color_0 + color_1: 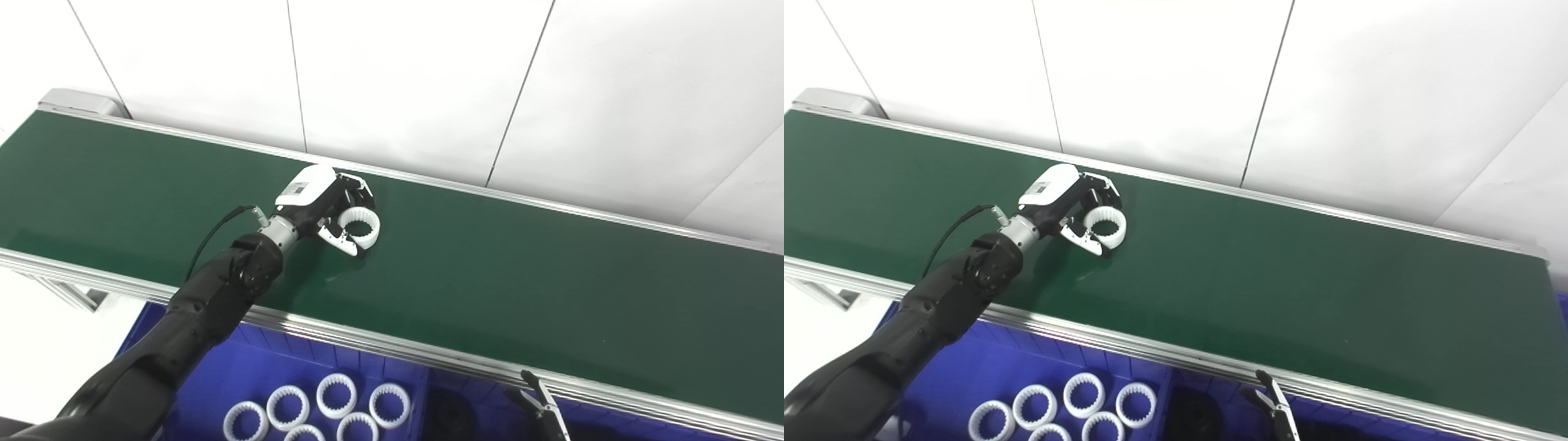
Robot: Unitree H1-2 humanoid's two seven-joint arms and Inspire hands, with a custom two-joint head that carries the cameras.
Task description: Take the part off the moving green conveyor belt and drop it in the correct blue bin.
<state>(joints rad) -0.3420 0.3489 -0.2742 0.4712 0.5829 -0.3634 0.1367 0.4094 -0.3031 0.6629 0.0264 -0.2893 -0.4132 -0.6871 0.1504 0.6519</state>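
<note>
A white toothed ring (360,225) lies flat on the green belt (520,275), left of the frame's centre and toward the belt's far edge. The left hand (334,211) is curled round it, fingers (358,187) over the far side and thumb (337,239) against the near side; it looks to be pinching the ring, though whether the ring is off the belt cannot be told. The ring looks like moulded plastic: light, stiff, smooth on the outside with ridges inside, so it should not crush but may slip or twist. A grip across the rim, or one finger hooked through the hole, seems the surest hold. At the bottom left of the frame, a blue bin (257,361) holds a cluster of matching white rings (335,395), likely the right target. Only the fingertips of the right hand (542,401) show at the bottom edge, right of centre; they seem spread, with nothing in them.
</note>
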